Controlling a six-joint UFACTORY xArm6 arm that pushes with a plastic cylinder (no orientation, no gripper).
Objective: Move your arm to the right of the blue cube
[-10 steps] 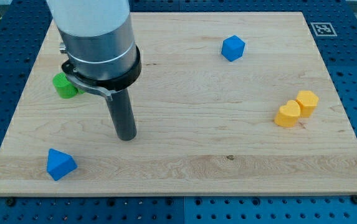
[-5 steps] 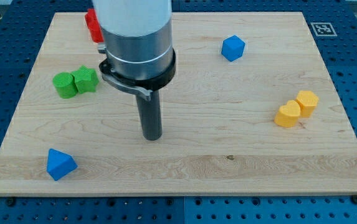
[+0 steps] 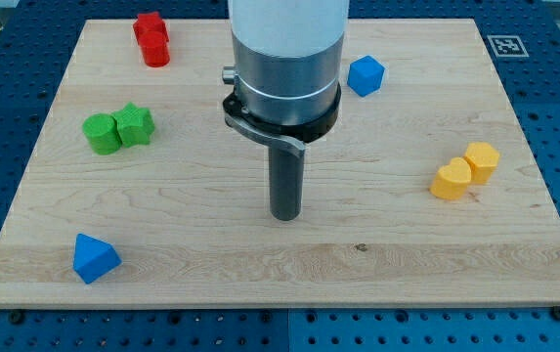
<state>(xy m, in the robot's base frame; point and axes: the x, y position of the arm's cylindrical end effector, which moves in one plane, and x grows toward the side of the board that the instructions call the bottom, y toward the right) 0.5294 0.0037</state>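
The blue cube [image 3: 366, 75] sits near the view's top, right of centre, on the wooden board [image 3: 387, 244]. My tip [image 3: 285, 215] rests on the board near its middle, below and to the left of the blue cube, well apart from it. The wide grey arm body above the rod rises past the view's top, just left of the cube.
A blue triangular block [image 3: 94, 258] lies at the bottom left. Two green blocks [image 3: 118, 129] sit together at the left. Red blocks [image 3: 150, 39] sit at the top left. A yellow heart-like block [image 3: 451, 180] touches a yellow hexagonal block [image 3: 481, 160] at the right.
My tip has slid steadily to the view's right across the board, from the left part to the middle. The green and red blocks, once hidden by the arm, now show.
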